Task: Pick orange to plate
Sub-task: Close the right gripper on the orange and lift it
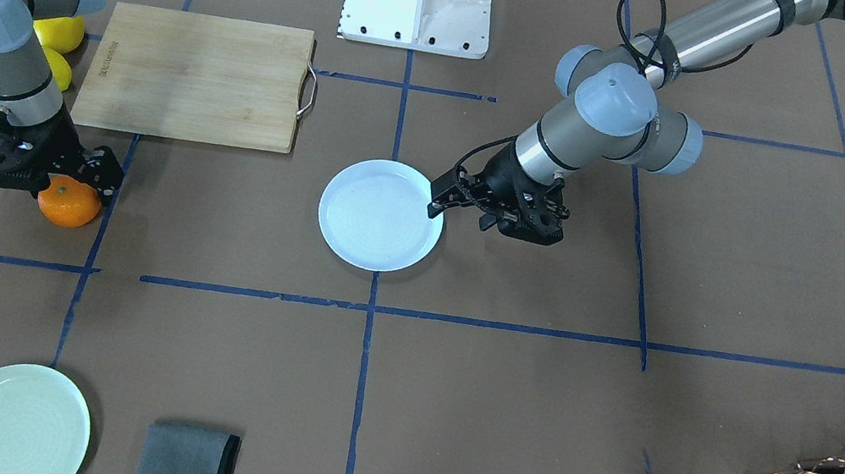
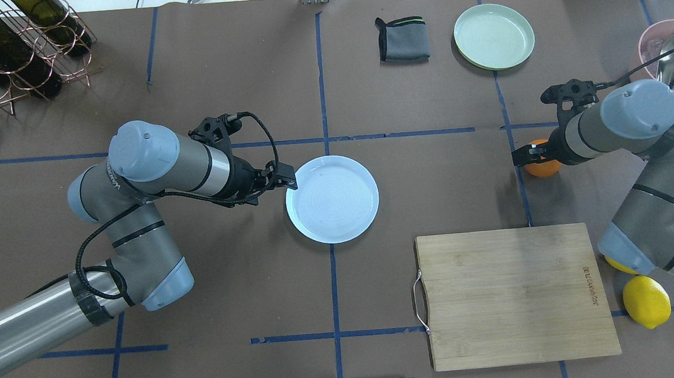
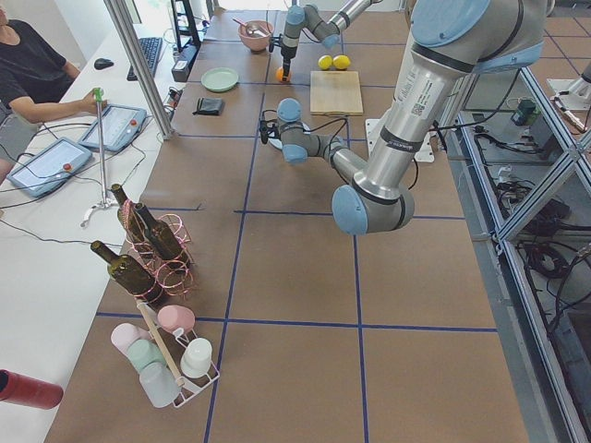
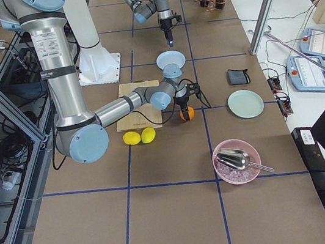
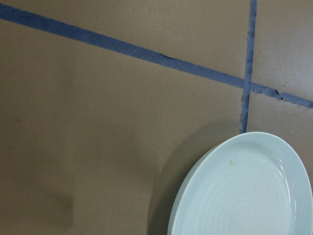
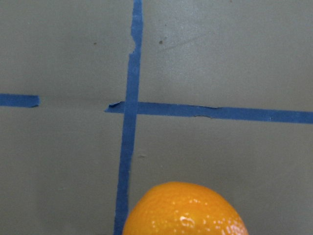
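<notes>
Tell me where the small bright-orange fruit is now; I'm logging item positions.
In the overhead view, the small round bright-orange fruit sits at right beneath the right hand, beside a blue tape line, beyond the wooden cutting board.

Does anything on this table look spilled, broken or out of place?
Nothing looks spilled or toppled. The plate lies flat and empty, and the orange looks whole. The only flaw is the blue tape grid, which has ragged edges and a gap in one line.

Glossy pale plate [image 1: 380,217], dimpled shiny orange [image 6: 185,210], matt brown paper table cover [image 1: 495,421], grained wooden board [image 1: 196,75].
</notes>
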{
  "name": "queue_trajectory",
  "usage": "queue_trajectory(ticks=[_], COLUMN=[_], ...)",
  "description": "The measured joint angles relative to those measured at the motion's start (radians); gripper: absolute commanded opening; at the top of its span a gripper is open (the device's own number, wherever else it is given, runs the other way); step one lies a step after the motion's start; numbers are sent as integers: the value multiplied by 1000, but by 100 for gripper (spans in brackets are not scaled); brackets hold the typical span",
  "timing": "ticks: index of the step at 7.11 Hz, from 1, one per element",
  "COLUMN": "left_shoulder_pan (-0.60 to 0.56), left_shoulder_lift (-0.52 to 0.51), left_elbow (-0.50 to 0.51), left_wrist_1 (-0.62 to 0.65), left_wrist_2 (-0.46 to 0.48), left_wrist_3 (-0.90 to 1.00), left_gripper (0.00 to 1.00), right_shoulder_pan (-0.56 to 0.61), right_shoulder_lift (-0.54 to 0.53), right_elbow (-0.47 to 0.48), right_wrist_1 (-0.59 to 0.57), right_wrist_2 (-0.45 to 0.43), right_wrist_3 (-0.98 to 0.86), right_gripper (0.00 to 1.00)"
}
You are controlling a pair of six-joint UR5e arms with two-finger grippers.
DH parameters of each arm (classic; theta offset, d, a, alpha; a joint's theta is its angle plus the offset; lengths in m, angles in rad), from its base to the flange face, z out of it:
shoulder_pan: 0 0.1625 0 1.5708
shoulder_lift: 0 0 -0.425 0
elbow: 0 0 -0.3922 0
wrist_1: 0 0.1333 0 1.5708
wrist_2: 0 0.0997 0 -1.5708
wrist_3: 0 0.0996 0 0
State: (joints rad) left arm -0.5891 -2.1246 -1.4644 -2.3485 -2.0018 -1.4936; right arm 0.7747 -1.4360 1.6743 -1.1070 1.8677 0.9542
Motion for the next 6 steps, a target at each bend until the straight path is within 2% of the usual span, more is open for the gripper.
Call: queue_trajectory(ticks=[1,2,3,4,6], left_shoulder_pan=[0,0,0,0,-1], left_shoulder_lift=[0,0,0,0,2], left_elbow=[0,0,0,-1,-16], left_wrist_1=[0,0,0,0,0], left_wrist_2=[1,2,3,3,3], left_wrist_3=[0,0,-1,-1,-1], left_gripper=[100,100,100,100,100], right_shoulder_pan=[-1,-2,-2,-1,2], right_shoulder_lift=[1,2,2,1,-2], right_elbow=[-5,-13,-17,-16,18], right_wrist_1=[1,2,3,3,-1], right_wrist_2=[-19,-30,-36,-37,-29], right_wrist_3=[-1,-1,2,6,14], right_gripper=[90,63,15,0,0])
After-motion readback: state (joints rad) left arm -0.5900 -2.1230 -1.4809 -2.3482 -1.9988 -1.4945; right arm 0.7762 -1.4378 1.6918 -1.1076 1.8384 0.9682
